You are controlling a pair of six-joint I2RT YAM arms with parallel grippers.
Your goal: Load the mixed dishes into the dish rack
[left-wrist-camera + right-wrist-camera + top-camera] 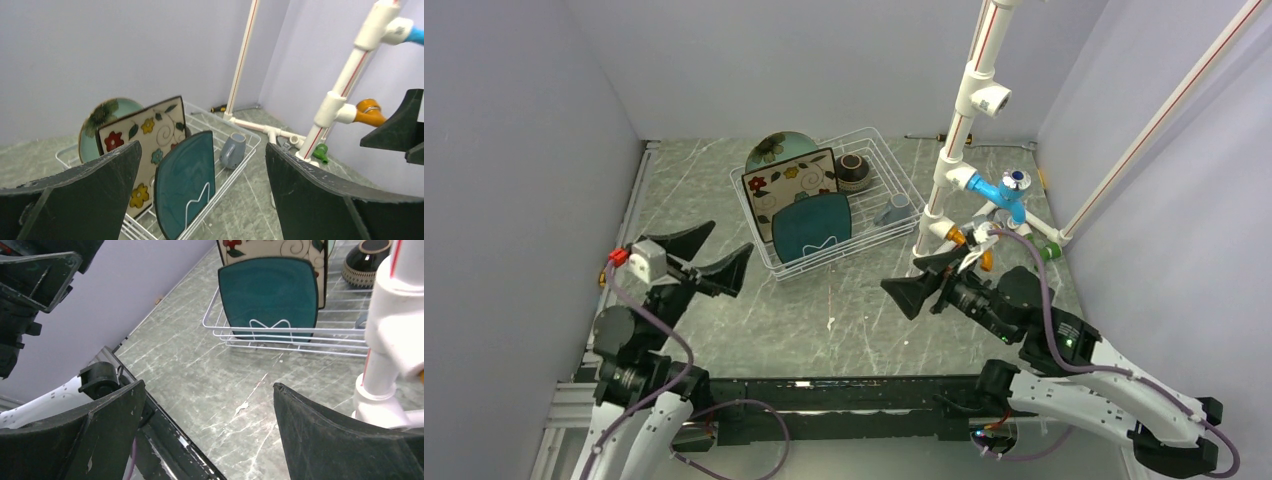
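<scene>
a: where do the dishes stand?
b: all five are in the dish rack, at 12 o'clock on the table. the dark teal plate is upright at the near rim, with the cream floral plate and the pale green plate behind it. the brown bowl and grey mug sit toward 3 o'clock.
a: and the grippers?
b: the left gripper is at 8 o'clock from the rack, released and holding nothing. the right gripper is at 4 o'clock, also spread and unloaded, beside the pipe stand. table surface separates both from the rack's rim.

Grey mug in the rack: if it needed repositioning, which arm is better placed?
Right, probably. The right gripper hangs open nearer the grey mug; from the left gripper, the teal plate stands in the way. The pipe stand crowds that side.
</scene>
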